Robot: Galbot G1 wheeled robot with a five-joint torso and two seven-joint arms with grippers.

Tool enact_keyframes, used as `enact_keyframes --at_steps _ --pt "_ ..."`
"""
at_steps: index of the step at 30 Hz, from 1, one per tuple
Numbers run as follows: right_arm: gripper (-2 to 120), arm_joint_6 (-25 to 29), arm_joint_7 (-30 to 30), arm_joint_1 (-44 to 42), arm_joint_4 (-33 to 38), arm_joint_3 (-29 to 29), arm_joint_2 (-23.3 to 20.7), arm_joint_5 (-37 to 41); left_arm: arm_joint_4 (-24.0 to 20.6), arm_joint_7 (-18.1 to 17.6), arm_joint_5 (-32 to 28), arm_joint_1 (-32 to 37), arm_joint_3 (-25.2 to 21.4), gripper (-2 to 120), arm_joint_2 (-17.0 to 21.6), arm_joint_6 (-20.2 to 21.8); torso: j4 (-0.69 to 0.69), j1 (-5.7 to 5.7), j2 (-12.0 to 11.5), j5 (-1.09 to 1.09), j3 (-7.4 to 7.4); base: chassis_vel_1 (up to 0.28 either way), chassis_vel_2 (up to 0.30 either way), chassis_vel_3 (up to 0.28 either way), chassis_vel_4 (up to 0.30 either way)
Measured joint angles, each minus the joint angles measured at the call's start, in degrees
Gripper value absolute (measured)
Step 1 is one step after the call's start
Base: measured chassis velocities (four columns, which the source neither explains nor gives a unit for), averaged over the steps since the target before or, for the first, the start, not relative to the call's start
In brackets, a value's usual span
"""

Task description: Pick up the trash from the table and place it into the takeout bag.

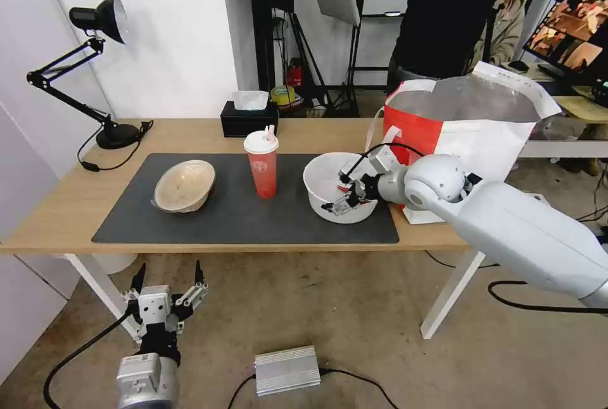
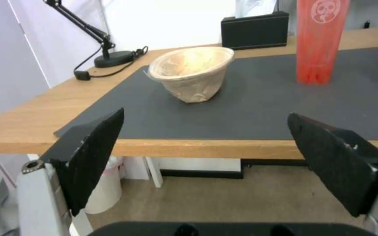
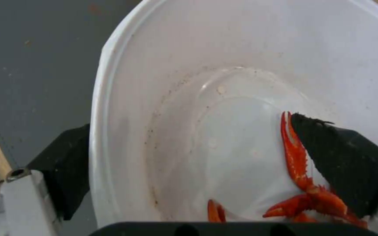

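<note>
End effector point(image 3: 189, 157) astride white bowl point(image 3: 241, 65) rim

Light wood with a matt grain on the table point(image 1: 63, 206), under a dull dark grey mat point(image 1: 234, 219) of faintly rough texture. Smooth, slightly glossy white plastic for the large bowl point(image 3: 241, 65), speckled inside, with shiny red shell scraps point(image 3: 303, 183); thin, crinkled, papery beige for the shallow bowl point(image 2: 192, 70). Translucent red plastic on the cup point(image 2: 319, 39), crinkly silver foil lining the takeout bag point(image 1: 468, 97), rough matt black pads point(image 2: 94, 154) on the left gripper's fingers.
</note>
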Motion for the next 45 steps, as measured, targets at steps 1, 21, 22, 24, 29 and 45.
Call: enact_keyframes --at_steps 1,21,22,24,29,45 --pt "100 0.0 0.0 0.0 0.0 0.0 0.0 0.0 0.0 0.0 0.0 0.0 0.0 100 0.0 0.0 0.0 0.0 0.0 0.0 0.0 0.0 0.0 0.0 0.0" --pt "46 0.0 1.2 -0.7 -1.4 -0.4 3.0 -0.2 0.0 -0.1 0.1 0.0 0.1 100 0.0 -0.1 0.0 0.0 0.0 0.0 0.0 0.0 0.0 0.0 0.0" --pt "46 0.0 1.2 -0.7 -1.4 -0.4 3.0 -0.2 0.0 -0.1 0.1 0.0 0.1 100 0.0 -0.1 0.0 0.0 0.0 0.0 0.0 0.0 0.0 0.0 0.0" --pt "35 0.0 1.4 -0.8 -1.7 -0.5 3.5 -0.3 0.0 -0.2 0.1 0.0 0.1 100 0.0 -0.1 0.0 0.0 0.0 0.0 0.0 0.0 0.0 0.0 0.0" --pt "19 0.0 1.6 -0.9 -2.3 -0.8 4.6 -0.3 0.1 -0.2 0.1 0.0 0.1 100 0.0 -0.1 0.0 0.0 0.0 -0.01 0.0 0.0 0.0 0.0 0.0" --pt "0 0.2 2.4 -2.0 -3.7 -1.0 7.1 -0.1 0.1 -0.3 0.1 0.0 0.0 100 0.0 -0.2 0.01 -0.01 0.0 0.0 -0.01 0.0 0.0 0.0 0.0"
